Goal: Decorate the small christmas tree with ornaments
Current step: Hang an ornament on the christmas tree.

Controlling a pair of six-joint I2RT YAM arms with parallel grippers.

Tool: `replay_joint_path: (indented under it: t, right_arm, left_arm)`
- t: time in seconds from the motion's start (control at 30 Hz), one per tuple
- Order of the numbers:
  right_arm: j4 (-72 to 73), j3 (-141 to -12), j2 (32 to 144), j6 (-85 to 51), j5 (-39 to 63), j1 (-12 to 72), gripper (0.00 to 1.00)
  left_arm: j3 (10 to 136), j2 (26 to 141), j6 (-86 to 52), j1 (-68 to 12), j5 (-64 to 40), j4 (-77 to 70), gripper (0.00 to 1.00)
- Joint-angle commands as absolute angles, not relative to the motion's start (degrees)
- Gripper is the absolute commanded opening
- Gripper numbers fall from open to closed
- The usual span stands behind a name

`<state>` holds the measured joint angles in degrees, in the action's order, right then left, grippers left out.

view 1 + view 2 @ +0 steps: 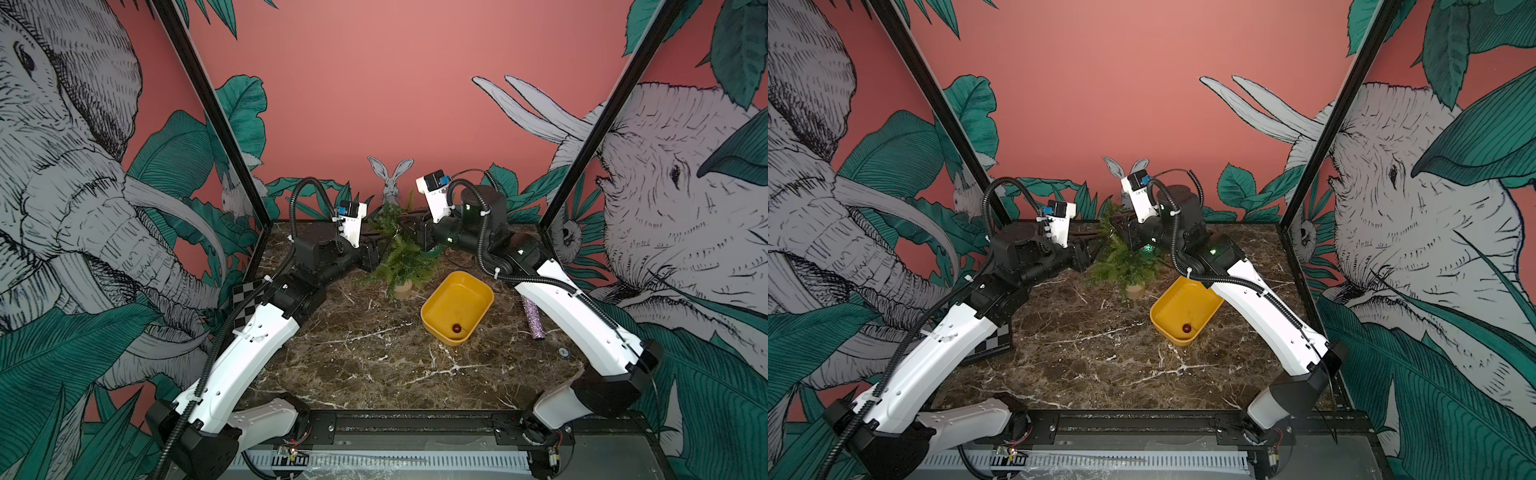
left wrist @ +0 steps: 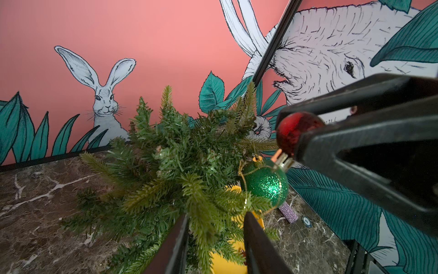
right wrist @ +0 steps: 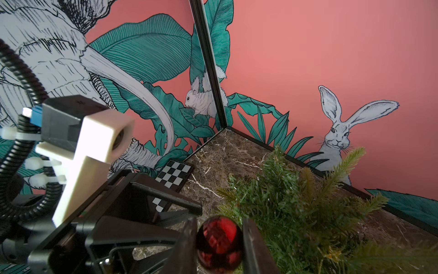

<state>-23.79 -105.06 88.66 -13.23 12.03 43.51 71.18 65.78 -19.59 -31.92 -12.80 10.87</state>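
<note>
**Inspector:** Fingers first. Status?

**Assessor:** Right gripper (image 3: 219, 223) is clamped across the middle of a small red ball (image 3: 219, 244), with its gold cap (image 2: 282, 161) clear of the pads. Left gripper (image 2: 216, 214) has its jaws partly apart with one branch of the small christmas tree (image 1: 401, 257) between them. A firm pinch cannot be confirmed.

**Inspector:** Handling?

**Assessor:** Judged light, glossy, slippery and probably brittle. Hold it gently at the equator and keep the cap end free for hanging. The branches look soft and should give under load.

**Inspector:** Positions?

**Assessor:** In both top views the tree stands at twelve o'clock on the table (image 1: 374, 353). The green ball (image 2: 265, 187) hangs at the tree's three o'clock. A second red ball (image 1: 457, 328) lies in the yellow tub (image 1: 432, 299), at four o'clock of the trunk.

**Inspector:** Markings?

**Assessor:** None legible.
</note>
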Motion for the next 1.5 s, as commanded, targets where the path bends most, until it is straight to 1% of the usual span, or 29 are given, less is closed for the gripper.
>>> replay_joint_path:
  t: [0.0,0.17,0.27,0.4,0.63,1.33,1.47]
  right_arm:
    - [-21.2,-104.9,88.6,-12.2,12.8,43.9,0.20]
    - [-20.5,-103.2,86.8,-11.9,12.3,43.9,0.20]
    - [-20.8,-102.7,86.2,-11.4,12.5,44.0,0.20]
    - [-20.9,-101.5,85.4,-11.0,12.4,43.9,0.20]
    - [-20.1,-99.8,83.9,-11.1,11.9,43.9,0.20]
    - [-19.1,-96.6,84.0,-11.1,10.8,43.9,0.20]
    - [-19.2,-96.7,84.5,-11.3,10.7,44.0,0.20]
  left_arm:
    - [70.7,64.6,-20.0,-31.5,-12.4,9.9,0.40]
    - [70.9,64.9,-20.0,-31.5,-12.9,9.7,0.40]
    - [70.8,65.0,-19.8,-31.5,-12.9,10.0,0.37]
    - [70.7,65.3,-20.0,-31.6,-13.7,9.9,0.36]
    - [70.7,65.7,-20.0,-31.5,-14.1,9.7,0.35]
    - [70.4,67.2,-20.2,-31.6,-14.1,9.7,0.34]
    - [69.8,66.6,-20.5,-31.5,-13.1,9.9,0.31]
